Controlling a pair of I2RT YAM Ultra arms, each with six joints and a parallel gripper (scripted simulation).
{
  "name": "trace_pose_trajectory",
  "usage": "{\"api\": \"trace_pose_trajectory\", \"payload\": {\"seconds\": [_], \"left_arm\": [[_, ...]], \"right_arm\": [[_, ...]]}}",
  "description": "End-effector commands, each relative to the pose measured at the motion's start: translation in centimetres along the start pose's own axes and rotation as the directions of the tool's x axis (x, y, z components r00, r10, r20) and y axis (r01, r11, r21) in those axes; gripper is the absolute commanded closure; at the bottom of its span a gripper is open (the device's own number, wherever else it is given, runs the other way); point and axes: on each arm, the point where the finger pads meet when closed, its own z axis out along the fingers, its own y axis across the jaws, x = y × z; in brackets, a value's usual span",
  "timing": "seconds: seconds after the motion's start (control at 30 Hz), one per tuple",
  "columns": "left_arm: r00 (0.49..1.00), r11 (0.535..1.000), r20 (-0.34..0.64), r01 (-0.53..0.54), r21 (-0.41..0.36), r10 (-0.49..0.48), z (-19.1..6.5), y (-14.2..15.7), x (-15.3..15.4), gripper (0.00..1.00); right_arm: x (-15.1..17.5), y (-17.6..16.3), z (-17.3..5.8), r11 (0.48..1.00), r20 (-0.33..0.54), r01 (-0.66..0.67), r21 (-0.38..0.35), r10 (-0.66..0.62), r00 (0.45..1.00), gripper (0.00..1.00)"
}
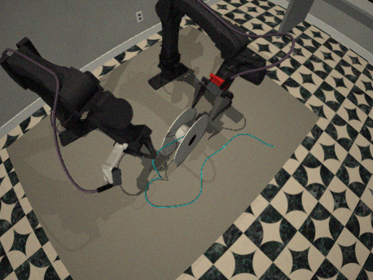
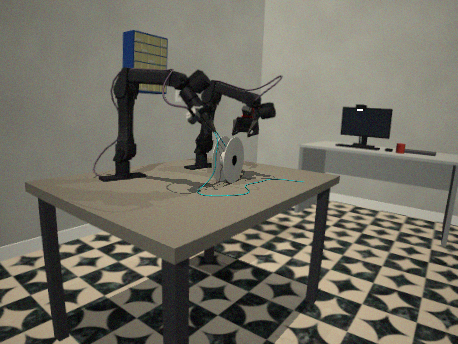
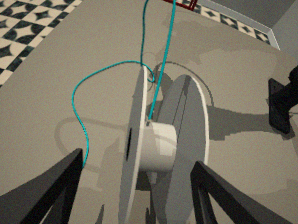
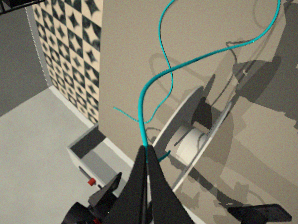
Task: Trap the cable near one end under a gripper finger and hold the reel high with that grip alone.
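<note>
The white reel stands upright on its flange edges on the grey table. The teal cable runs from the hub up to my right gripper, and the rest lies in loose curves on the table. My right gripper is shut on the cable and holds it raised beside the reel. My left gripper is open and hovers above the reel, apart from it.
Both arm bases stand at the table's back edge. A desk with a monitor and a red cup stands far off. A blue box hangs on the wall.
</note>
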Motion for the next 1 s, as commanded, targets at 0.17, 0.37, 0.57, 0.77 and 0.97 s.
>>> {"api": "trace_pose_trajectory", "payload": {"seconds": [0.17,0.37,0.57,0.77,0.97], "left_arm": [[0.998,0.998,0.028,-0.052,-0.022,0.053,-0.9,-0.3,-2.0,0.25],[0.999,0.999,0.027,-0.047,-0.019,0.047,-0.8,-0.4,-1.7,0.25],[0.999,0.999,0.026,-0.039,-0.014,0.04,-0.5,-0.5,-1.3,0.25],[0.998,0.999,0.028,-0.05,-0.021,0.051,-0.8,-0.3,-1.7,0.25],[0.998,0.998,0.028,-0.054,-0.023,0.055,-0.9,-0.3,-1.9,0.25]], "right_arm": [[1.9,1.3,-0.5,1.0,0.01,-0.001,-0.022,0.001,1.0,1.0],[3.0,1.4,-0.5,1.0,0.004,0.006,-0.021,-0.006,1.0,1.0],[4.0,1.6,-0.3,1.0,0.007,0.002,-0.019,-0.002,1.0,1.0],[5.8,1.7,0.6,1.0,0.004,0.005,-0.012,-0.005,1.0,1.0],[5.1,2.3,-0.8,0.999,0.015,-0.007,-0.039,0.008,1.0,1.0]]}}
